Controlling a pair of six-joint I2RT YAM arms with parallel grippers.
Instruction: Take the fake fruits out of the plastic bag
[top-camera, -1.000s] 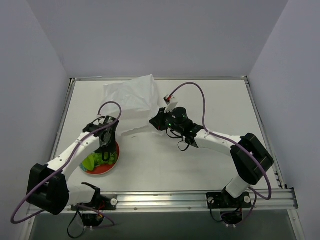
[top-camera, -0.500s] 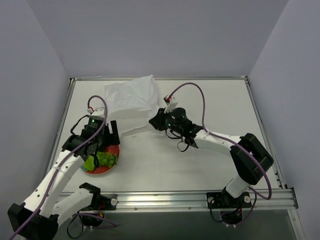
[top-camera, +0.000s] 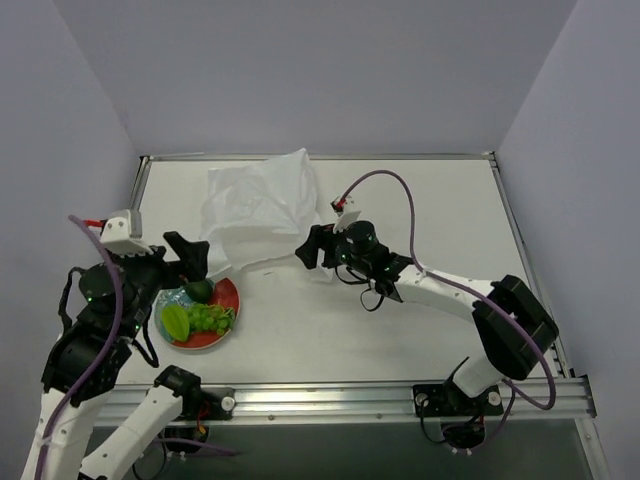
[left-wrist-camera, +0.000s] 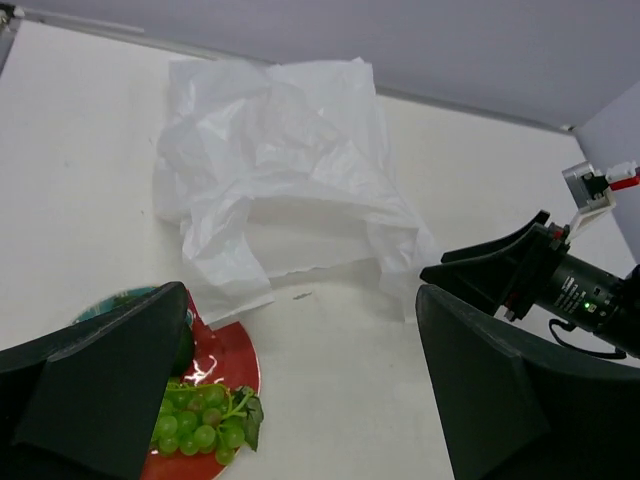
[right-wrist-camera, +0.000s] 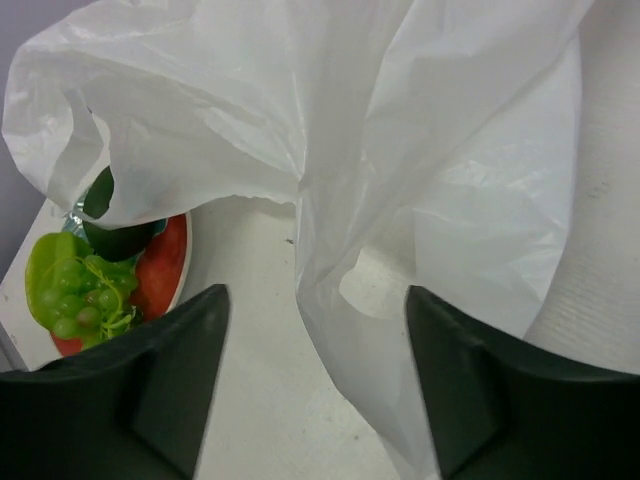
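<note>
The fake fruits lie on a red-rimmed plate (top-camera: 228, 300): a dark green round one (top-camera: 198, 291), a yellow-green ridged one (top-camera: 175, 320) and a grape bunch (top-camera: 212, 319). The white plastic bag (top-camera: 260, 205) lies crumpled behind the plate, its near edge over the plate's back rim. My left gripper (top-camera: 192, 256) hangs open above the plate's far side, holding nothing. My right gripper (top-camera: 308, 250) is open at the bag's right corner. In the right wrist view a fold of bag (right-wrist-camera: 350, 130) film hangs loose between the fingers (right-wrist-camera: 150, 390), and the grape bunch (right-wrist-camera: 80, 290) shows at left.
The left wrist view shows the plate (left-wrist-camera: 225, 350) at lower left, the bag (left-wrist-camera: 280, 180) ahead and the right gripper (left-wrist-camera: 500, 275) at right. Walls enclose the white table (top-camera: 420, 200); a metal rail (top-camera: 400, 395) runs along its near edge.
The left arm drew back toward the near left and its gripper opened, uncovering the fruits on the plate. The right gripper opened and let go of the bag's corner.
</note>
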